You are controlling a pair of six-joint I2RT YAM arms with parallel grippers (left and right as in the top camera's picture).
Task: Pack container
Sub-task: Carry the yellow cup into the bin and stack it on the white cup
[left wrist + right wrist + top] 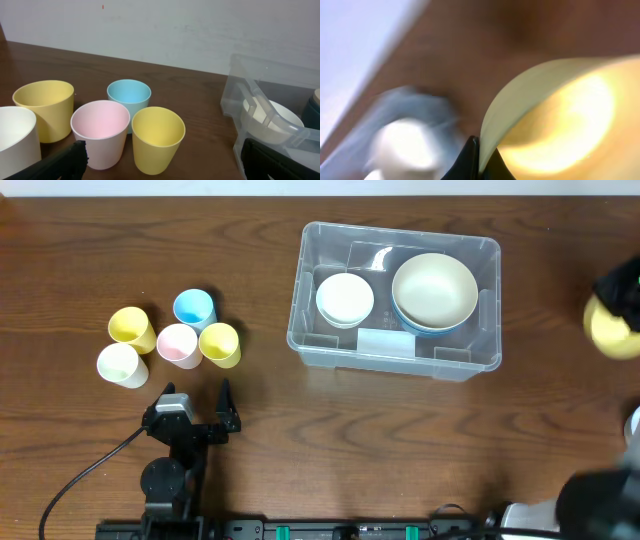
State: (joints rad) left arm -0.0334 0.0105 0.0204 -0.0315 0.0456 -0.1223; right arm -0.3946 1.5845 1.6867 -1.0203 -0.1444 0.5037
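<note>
Cream bowl [434, 288], white bowl [345, 297] inside container [452, 363]

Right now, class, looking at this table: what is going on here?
The right gripper is shut on the rim of a yellow bowl, held off to the right of the clear container. The container already holds a small white bowl and a cream bowl nested in a blue bowl. The left gripper sits open near five pastel cups, touching none.
</note>
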